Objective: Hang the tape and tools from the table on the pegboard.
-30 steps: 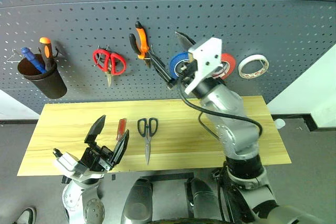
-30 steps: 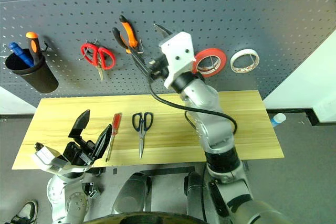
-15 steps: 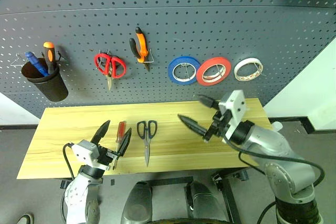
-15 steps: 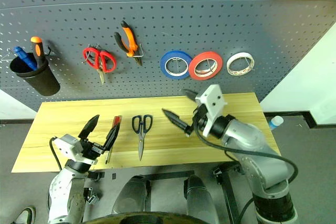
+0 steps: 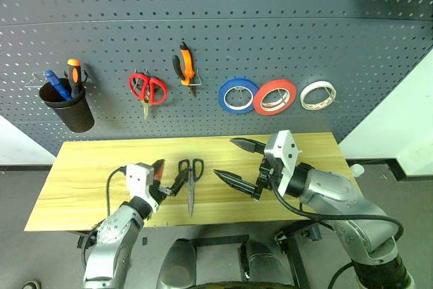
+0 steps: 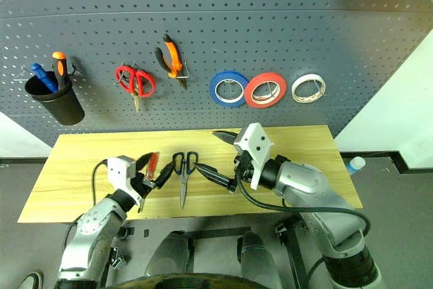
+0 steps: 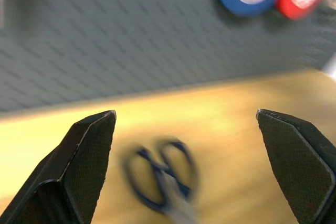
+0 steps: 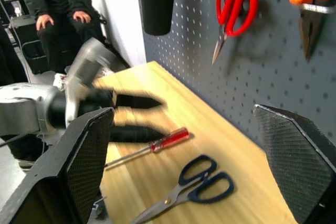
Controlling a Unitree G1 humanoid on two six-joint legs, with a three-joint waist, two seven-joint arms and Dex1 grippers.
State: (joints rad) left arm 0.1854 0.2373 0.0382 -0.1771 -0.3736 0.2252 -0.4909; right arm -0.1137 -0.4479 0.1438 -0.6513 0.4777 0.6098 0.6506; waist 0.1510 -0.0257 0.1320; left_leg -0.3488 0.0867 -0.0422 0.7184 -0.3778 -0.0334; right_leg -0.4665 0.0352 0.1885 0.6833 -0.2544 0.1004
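Two of the task's tools lie on the light yellowish wood-plank table (image 5: 81,167): the slim red-handled screwdriver (image 6: 151,165) and, just beside it toward the robot's right, the long scissors with dark blue-black handles (image 5: 190,179). Taking those scissors as the landmark, they lie with their long axis running across the table's depth, the handle loops toward the dark grey perforated pegboard (image 5: 304,25) and the blade tips toward the near edge. The left gripper (image 5: 169,175) hangs just to the scissors' left, right over the screwdriver, its two black fingers spread wide with nothing between them; its wrist view looks straight at the scissor loops through the open gap. The right gripper (image 5: 233,162) stands on the scissors' other side, a little further off and higher, also fully spread and empty, its tips pointing toward the scissors. The left arm looks the nearer one for either tool. Behind the scissors the tabletop is bare up to the pegboard, and to their right it is open past the right gripper; the blade tips lie near the front edge, so room is tightest there. Up on the pegboard, above and right of the scissors, the thin whitish-cream ring of tape (image 5: 318,94) already hangs, and the small orange-and-black pliers (image 5: 184,65) hang about straight above them.
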